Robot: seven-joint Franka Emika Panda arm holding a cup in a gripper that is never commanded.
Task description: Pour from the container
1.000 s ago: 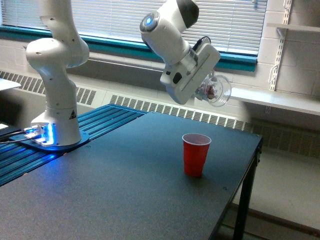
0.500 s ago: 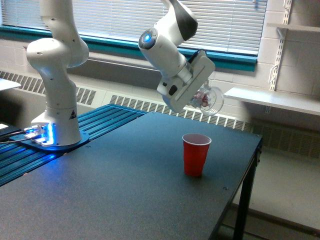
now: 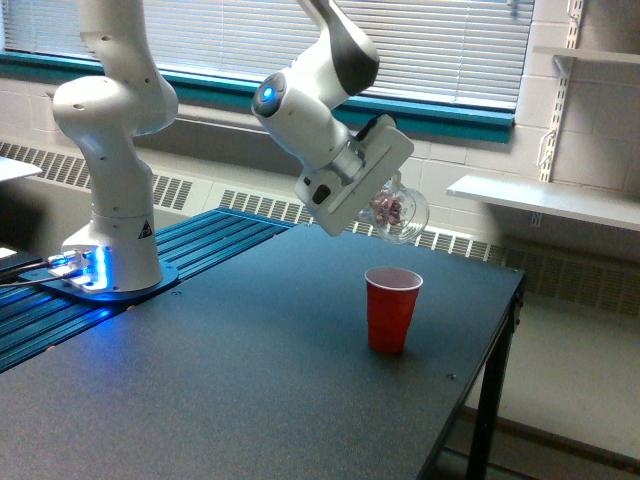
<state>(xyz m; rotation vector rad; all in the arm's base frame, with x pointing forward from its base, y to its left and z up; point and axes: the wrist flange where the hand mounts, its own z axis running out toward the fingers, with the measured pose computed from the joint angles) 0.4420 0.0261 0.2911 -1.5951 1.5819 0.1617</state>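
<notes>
My gripper (image 3: 385, 200) is shut on the container (image 3: 398, 213), a clear plastic cup tipped on its side with its mouth facing the exterior view's right and slightly down. Small pinkish-red and white pieces show through its wall. It hangs just above and slightly behind the red cup (image 3: 391, 309), which stands upright on the dark table (image 3: 250, 370) near the right edge. The fingers themselves are mostly hidden behind the white hand and the cup.
The arm's white base (image 3: 110, 230) stands on a blue ribbed platform (image 3: 190, 260) at the exterior view's left. The table's right edge (image 3: 490, 370) drops off close to the red cup. A white shelf (image 3: 545, 198) and a window sill lie behind.
The gripper with the clear cup has turned and moved toward the exterior view's left, coming closer over the red cup. The red cup has stayed put.
</notes>
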